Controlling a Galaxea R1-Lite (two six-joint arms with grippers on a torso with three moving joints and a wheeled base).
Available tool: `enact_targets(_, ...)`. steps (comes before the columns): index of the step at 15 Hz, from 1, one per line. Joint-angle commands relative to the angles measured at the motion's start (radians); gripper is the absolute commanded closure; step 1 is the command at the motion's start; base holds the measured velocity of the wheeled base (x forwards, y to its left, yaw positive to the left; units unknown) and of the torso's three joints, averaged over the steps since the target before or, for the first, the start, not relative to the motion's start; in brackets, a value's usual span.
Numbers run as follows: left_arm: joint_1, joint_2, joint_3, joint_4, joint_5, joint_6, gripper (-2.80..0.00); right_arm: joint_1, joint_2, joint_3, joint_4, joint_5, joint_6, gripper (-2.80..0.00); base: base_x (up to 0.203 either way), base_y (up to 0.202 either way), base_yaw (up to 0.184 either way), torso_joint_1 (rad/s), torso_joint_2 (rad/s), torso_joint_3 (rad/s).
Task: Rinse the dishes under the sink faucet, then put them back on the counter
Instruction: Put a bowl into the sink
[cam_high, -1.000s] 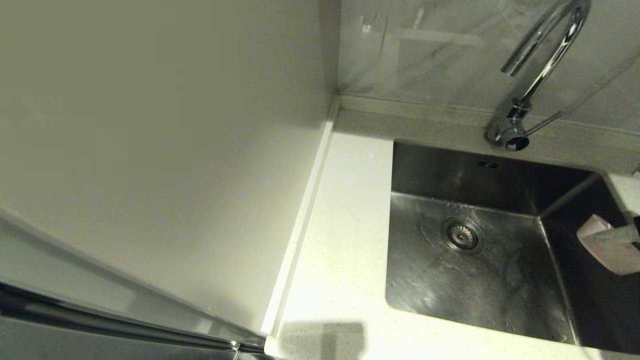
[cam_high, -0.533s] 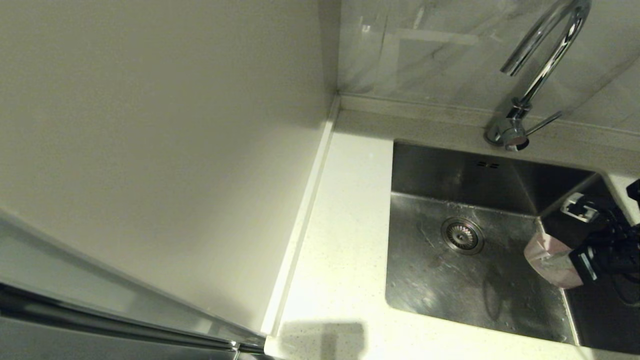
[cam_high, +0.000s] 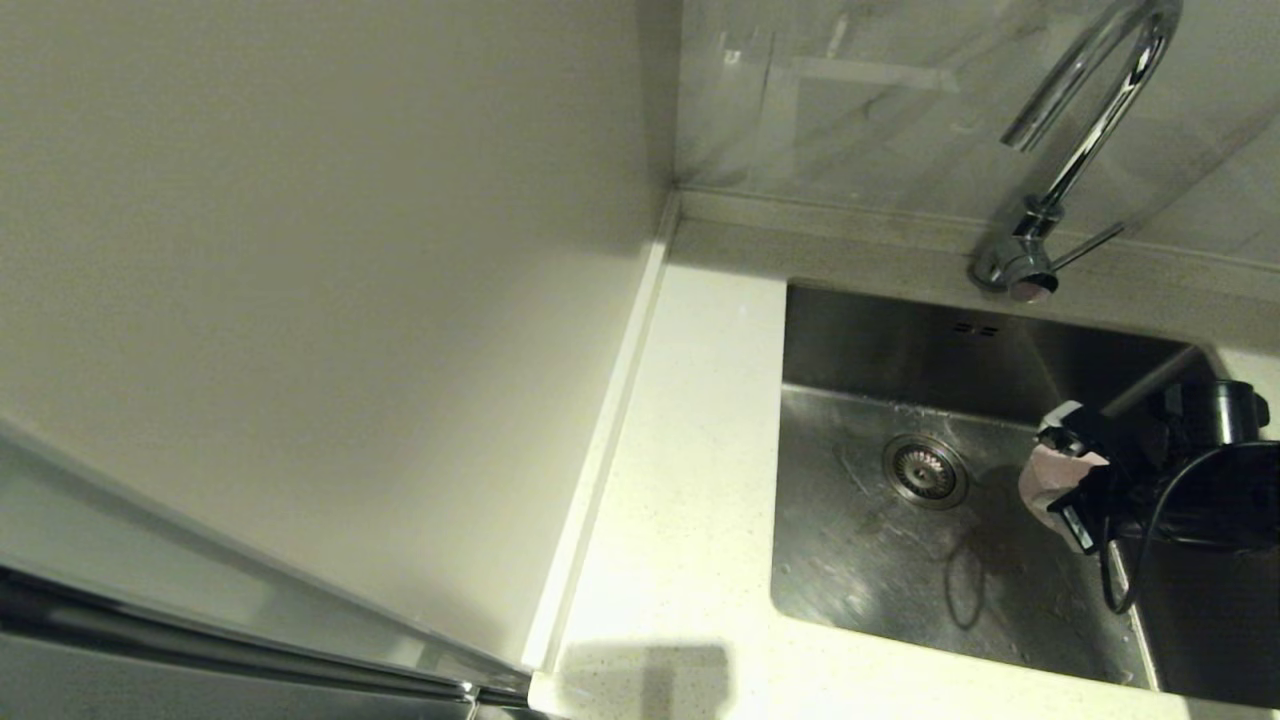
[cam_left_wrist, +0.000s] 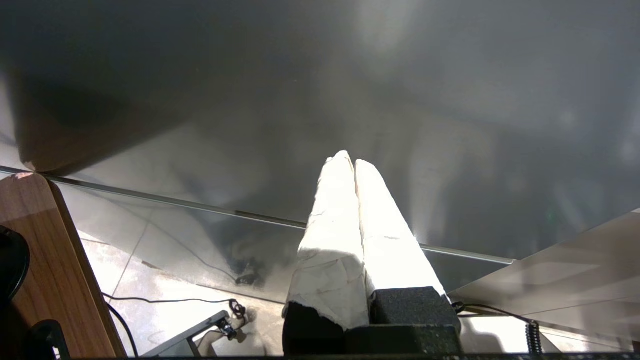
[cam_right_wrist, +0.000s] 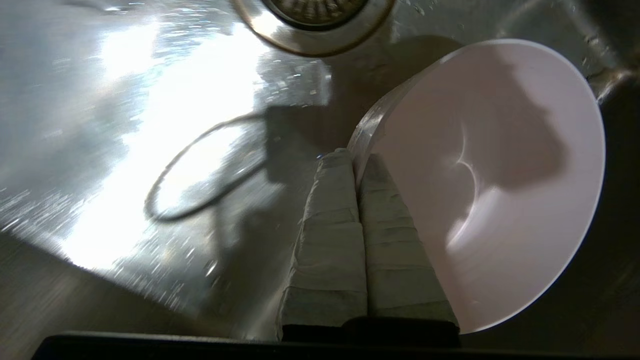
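Right gripper (cam_high: 1062, 478): inside the sink (cam_high: 850, 580), low over its right half, reaching in from the right edge of the head view. Fingers (cam_right_wrist: 330, 225) pressed together on the rim of the pink bowl (cam_right_wrist: 505, 180), one finger inside the wall and one outside. The bowl is tilted on edge, its hollow facing the wrist camera, clear of the basin floor.

Drain (cam_high: 924, 469): round strainer in the basin floor, just beyond the fingertips and a little to the left of the held bowl, not touching it.

Sink floor: wet, streaked with droplets; the shadow of the gripper and bowl falls on it directly below and in front of the claw.

Faucet (cam_high: 1080, 150): chrome gooseneck on the back ledge, above and behind the gripper, well apart from it. Side lever (cam_high: 1088, 246) points to the right.

Counter (cam_high: 690, 450): white speckled top, left of the sink, well apart from the claw.

Left gripper (cam_left_wrist: 356, 165): parked away from the sink, wrapped fingers pressed together on nothing, over a glossy dark surface.
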Motion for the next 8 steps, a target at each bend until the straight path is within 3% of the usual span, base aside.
enact_targets(1, 0.000, 0.000, 0.003, 0.000, 0.000, 0.000, 0.00, 0.000, 0.137, 0.019, -0.142, -0.028, 0.018, 0.00, 0.000, 0.000, 0.000, 0.000, 0.00, 0.000)
enact_targets(8, 0.000, 0.000, 0.003, 0.000, 0.000, 0.000, 0.00, 0.024, 0.223, -0.118, -0.186, -0.124, 0.139, 0.00, 0.000, 0.000, 0.000, 0.000, 0.00, 0.000)
